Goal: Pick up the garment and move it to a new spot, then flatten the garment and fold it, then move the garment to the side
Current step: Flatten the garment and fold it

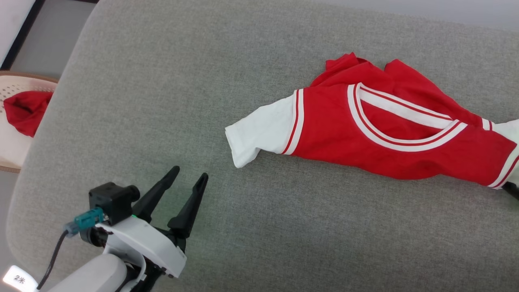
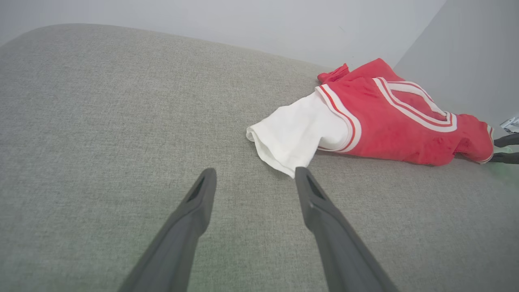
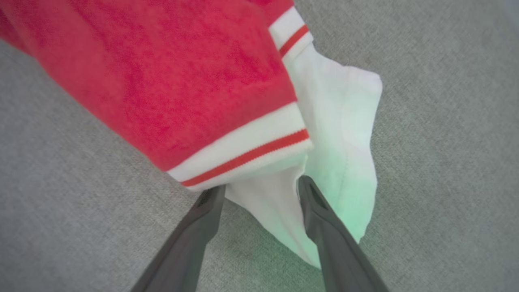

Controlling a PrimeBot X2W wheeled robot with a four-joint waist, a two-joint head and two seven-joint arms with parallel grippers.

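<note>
The garment (image 1: pixel 332 125), a red jersey with white sleeves and striped trim, lies crumpled on the right of a grey cushioned surface (image 1: pixel 162 101). One white sleeve (image 1: pixel 259 125) points left. My left gripper (image 1: pixel 189 173) is open over bare fabric, a short way below and left of that sleeve. In the left wrist view the garment (image 2: pixel 385 121) lies ahead and to the right of my left gripper (image 2: pixel 254 172). My right gripper (image 3: pixel 259 185) is open at the garment's (image 3: pixel 162 81) far right end. Its fingers straddle a fold of the other white sleeve (image 3: pixel 340 121) without pinching it.
At the far left, off the cushion's rounded edge, a cream perforated basket (image 1: pixel 16 85) holds a small red cloth (image 1: pixel 24 109). A pale wall (image 2: pixel 243 24) rises behind the cushion. Bare grey fabric stretches across the left and front of the surface.
</note>
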